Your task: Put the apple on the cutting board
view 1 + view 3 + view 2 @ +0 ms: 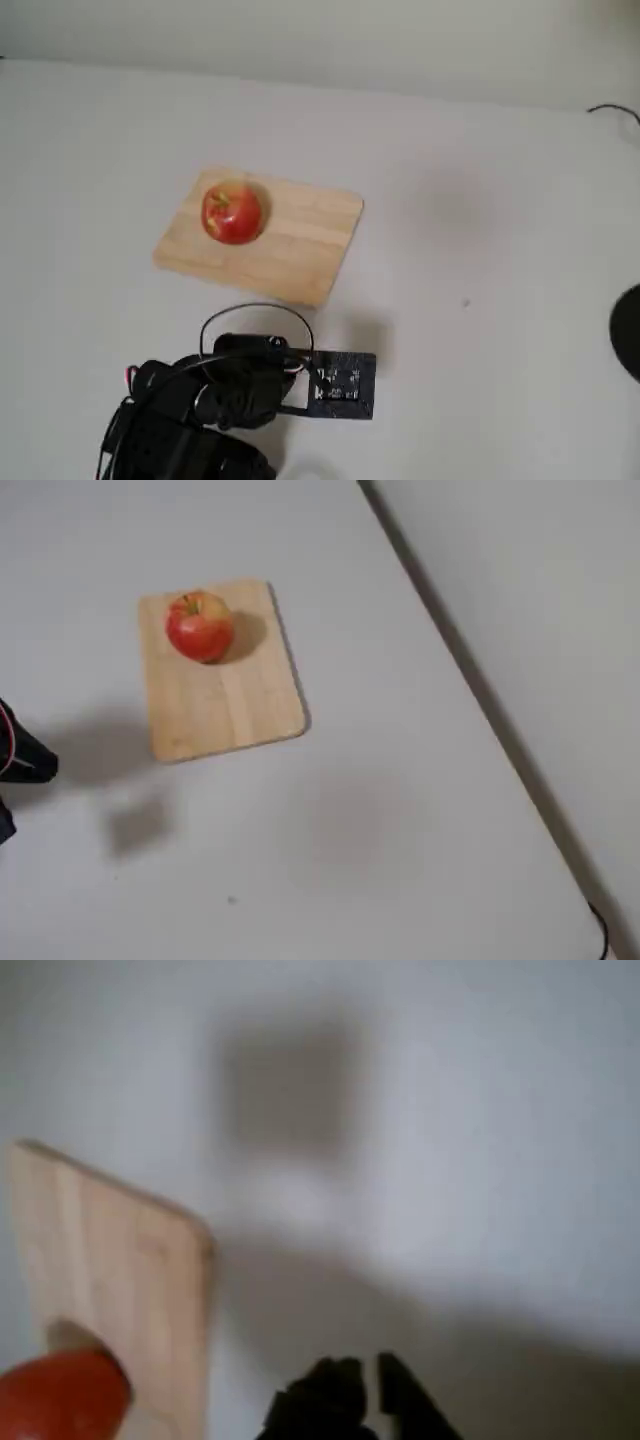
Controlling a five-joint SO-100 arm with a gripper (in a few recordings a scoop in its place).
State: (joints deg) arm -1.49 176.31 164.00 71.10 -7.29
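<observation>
Apple (233,212) rests on the cutting board (300,245), task seemingly done; claw (362,1385), nearly pressed together and empty, hangs off the board's edge.

Cutting board (290,245): light, unfinished-looking wood with pale lengthwise grain stripes, matt, smooth face, rounded corners; the same pale grain shows at the left of the wrist view (120,1260) and at upper left of a fixed view (225,695).

Apple (233,212): smooth skin, red with yellow patches, a slight sheen on top in both fixed views (200,627); blurred at the lower left of the wrist view (60,1395).

Desk (480,200): plain white, matt, even surface with no visible texture; one small dark speck right of centre.

Arm at lower left of a fixed view (225,395): black, plastic-looking housing, slightly glossy, with thin black cable looped above it.

Fingers (395,1395): black, matt, too blurred to judge the material.
</observation>
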